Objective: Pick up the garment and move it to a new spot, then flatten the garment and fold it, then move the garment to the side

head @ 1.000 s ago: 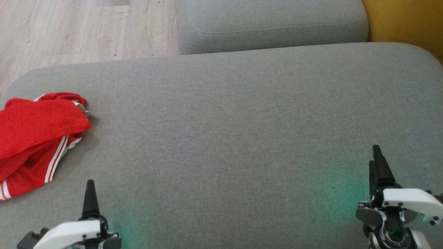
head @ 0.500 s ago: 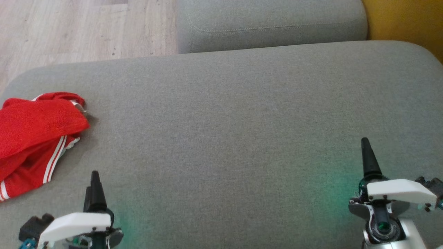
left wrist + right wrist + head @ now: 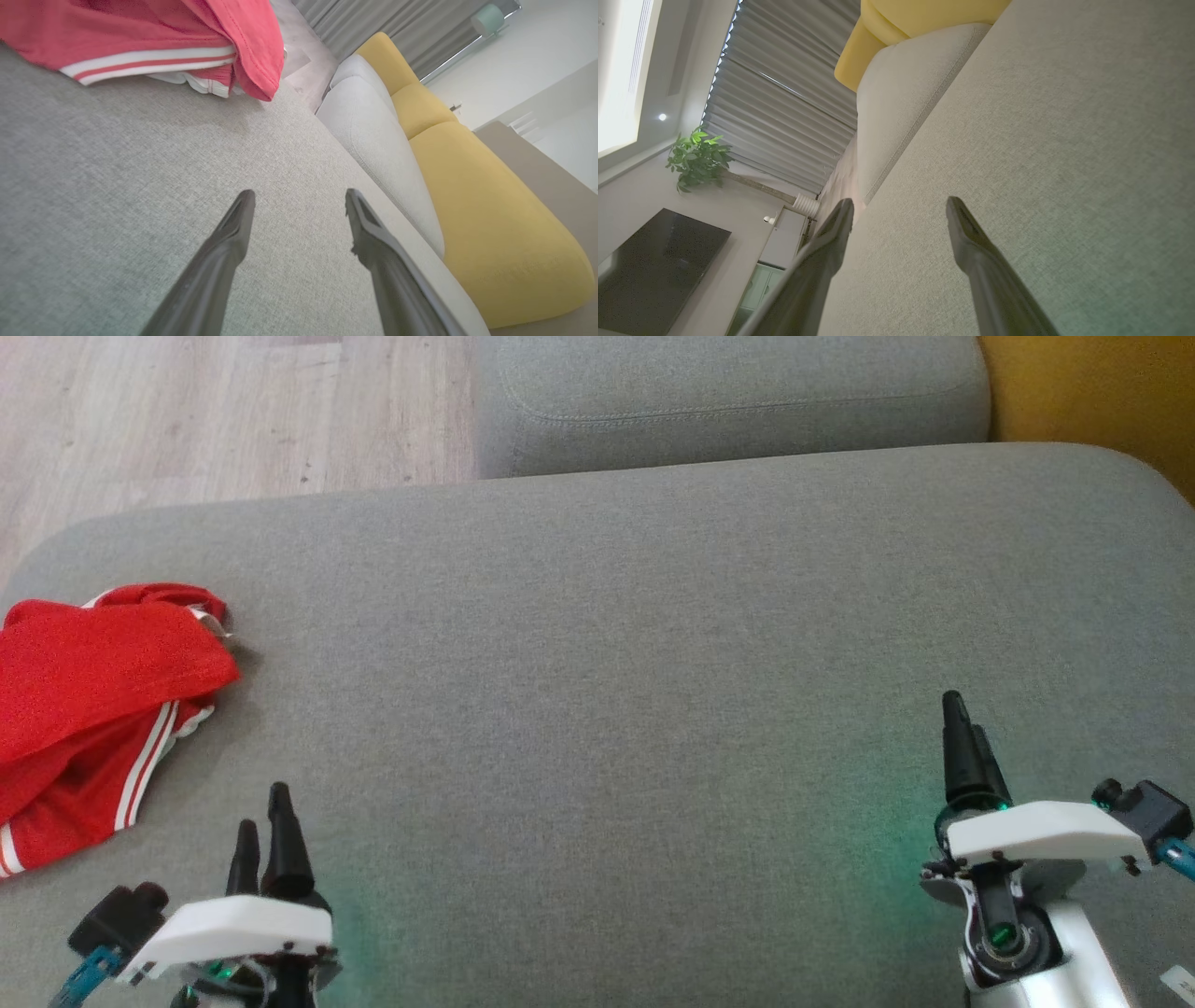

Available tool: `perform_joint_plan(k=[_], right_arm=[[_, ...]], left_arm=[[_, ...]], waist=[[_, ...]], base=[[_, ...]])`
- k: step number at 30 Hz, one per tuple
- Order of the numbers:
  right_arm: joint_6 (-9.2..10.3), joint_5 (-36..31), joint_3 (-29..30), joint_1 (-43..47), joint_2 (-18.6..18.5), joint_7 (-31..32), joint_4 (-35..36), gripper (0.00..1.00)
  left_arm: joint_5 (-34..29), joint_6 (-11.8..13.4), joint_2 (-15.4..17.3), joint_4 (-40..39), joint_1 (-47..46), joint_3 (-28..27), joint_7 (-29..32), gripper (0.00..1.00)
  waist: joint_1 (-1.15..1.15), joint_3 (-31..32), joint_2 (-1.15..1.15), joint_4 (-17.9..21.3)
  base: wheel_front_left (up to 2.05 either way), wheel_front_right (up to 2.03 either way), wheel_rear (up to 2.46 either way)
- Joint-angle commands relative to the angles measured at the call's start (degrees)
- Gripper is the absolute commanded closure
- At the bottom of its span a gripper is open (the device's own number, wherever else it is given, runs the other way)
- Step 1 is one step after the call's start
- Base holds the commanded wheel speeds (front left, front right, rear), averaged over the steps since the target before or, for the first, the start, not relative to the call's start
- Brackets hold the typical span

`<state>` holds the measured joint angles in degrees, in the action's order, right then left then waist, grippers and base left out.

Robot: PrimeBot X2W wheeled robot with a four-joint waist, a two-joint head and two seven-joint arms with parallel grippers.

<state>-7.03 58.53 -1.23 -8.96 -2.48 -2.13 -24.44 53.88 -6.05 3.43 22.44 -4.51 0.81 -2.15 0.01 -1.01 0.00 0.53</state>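
Note:
A crumpled red garment (image 3: pixel 89 709) with white stripes lies at the left edge of the grey cushion (image 3: pixel 597 644); the left wrist view has the garment (image 3: pixel 140 37) along its top edge. My left gripper (image 3: pixel 263 821) hovers at the lower left, open and empty, a short way right of and nearer than the cloth; its fingers (image 3: pixel 233 233) stand apart over bare fabric. At the lower right, far from the cloth, my right gripper (image 3: pixel 962 733) is open and empty, and both fingers (image 3: pixel 971 238) show spread over the cushion.
A second grey cushion (image 3: pixel 728 401) sits beyond the big one, with yellow upholstery (image 3: pixel 1092 401) at the right. Wooden floor (image 3: pixel 187 420) lies past the far left edge. The right wrist view takes in curtains (image 3: pixel 784 93), a plant (image 3: pixel 696 158) and a dark screen (image 3: pixel 654 270).
Both grippers have moved up and inward in the head view, the left toward the right, the right toward the left. The garment lies as it did.

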Motion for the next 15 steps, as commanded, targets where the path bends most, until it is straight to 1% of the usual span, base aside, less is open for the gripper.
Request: perform_joint_plan(k=[1,15], right_arm=[[-0.20,-1.84,-0.91,-3.84,-0.53,-0.80,1.59,0.00],[-0.26,-14.15,-2.06,-4.77,-0.21,-3.16,-0.52,0.00]], left_arm=[[-2.00,0.17,1.32,-1.37,-3.41,-0.05,-0.68,0.00],[-12.02,2.30,1.74,-0.28,-3.33,2.55,-3.06,0.00]], waist=[[0.00,0.02,0.00,-0.02],[0.00,0.09,0.00,0.21]], base=[[0.00,0.00,0.00],[0.00,0.00,0.00]])
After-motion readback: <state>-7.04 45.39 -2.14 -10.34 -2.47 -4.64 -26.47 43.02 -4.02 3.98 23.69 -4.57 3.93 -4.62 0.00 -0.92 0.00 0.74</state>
